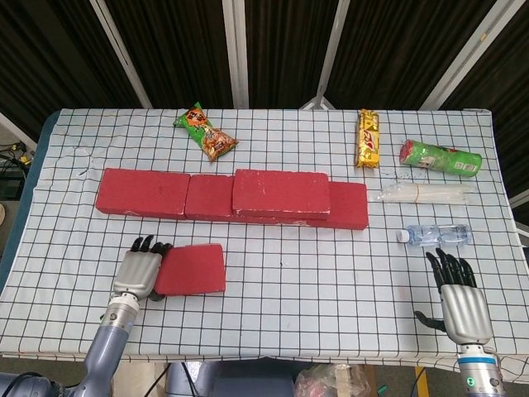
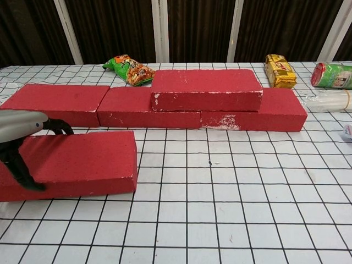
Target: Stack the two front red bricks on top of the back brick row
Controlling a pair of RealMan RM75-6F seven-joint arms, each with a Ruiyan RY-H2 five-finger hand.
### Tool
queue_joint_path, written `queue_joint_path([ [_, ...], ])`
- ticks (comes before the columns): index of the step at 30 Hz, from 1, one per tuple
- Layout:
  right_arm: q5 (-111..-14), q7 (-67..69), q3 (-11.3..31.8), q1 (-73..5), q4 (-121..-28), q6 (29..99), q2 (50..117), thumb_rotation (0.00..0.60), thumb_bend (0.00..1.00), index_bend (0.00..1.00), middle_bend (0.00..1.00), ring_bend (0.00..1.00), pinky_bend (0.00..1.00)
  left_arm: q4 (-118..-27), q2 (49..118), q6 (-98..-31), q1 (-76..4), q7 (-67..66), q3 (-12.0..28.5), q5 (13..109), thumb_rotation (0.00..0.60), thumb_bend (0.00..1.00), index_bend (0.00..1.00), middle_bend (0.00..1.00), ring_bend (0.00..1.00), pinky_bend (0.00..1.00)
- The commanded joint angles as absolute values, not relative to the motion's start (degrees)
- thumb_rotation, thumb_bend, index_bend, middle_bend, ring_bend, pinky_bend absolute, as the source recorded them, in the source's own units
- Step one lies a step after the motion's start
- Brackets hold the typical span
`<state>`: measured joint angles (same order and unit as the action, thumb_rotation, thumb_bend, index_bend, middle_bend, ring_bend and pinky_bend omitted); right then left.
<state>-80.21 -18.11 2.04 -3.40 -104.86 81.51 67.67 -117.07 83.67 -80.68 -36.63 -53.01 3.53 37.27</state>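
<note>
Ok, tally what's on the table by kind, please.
Red bricks: 5 (three in back row, one stacked, one in left hand)
Snack packets: 2
Green can: 1
Bottles: 1
Clear plastic bundle: 1
Total: 10
</note>
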Motion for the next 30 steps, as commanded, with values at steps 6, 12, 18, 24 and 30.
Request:
queue_joint_path([
  [6,-80.02,-18.37,2.04,-3.40,-104.92,81.68,67.80,0.600,0.13,0.04,0.00,0.00,0.00,-119.52,79.62,-79.41,-37.53,-51.79,5.66,36.77,0.600,0.02,0.26,0.23,0.00,0.00],
  [12,-78.52,-19.31,2.49,-3.67,-104.58,81.27,68.40,0.600,0.13,0.04,0.00,0.00,0.00,-120.72,72.02,-76.38,-41.30,-54.89,8.47,35.89,0.600,0.02,0.27,0.23,0.00,0.00],
  [18,-75.44,-21.33,3.42,-4.33,-103.89,80.30,69.44,0.600,0.13,0.04,0.00,0.00,0.00,-119.59,63.32,-65.96,-45.11,-51.65,12.44,30.53,0.600,0.02,0.27,0.23,0.00,0.00],
  [24,-73.27,-24.33,3.92,-4.71,-103.44,80.45,70.78,0.600,0.13,0.04,0.00,0.00,0.00,-112.32,58.31,-53.81,-47.27,-44.61,13.23,32.06,0.600,0.02,0.28,0.23,0.00,0.00],
  [30,-70.86,-27.35,4.55,-5.06,-102.99,80.85,72.20,0.600,0.13,0.04,0.00,0.00,0.00,-102.24,57.46,-42.80,-50.21,-38.00,13.20,33.95,0.600,0.02,0.28,0.22,0.00,0.00],
])
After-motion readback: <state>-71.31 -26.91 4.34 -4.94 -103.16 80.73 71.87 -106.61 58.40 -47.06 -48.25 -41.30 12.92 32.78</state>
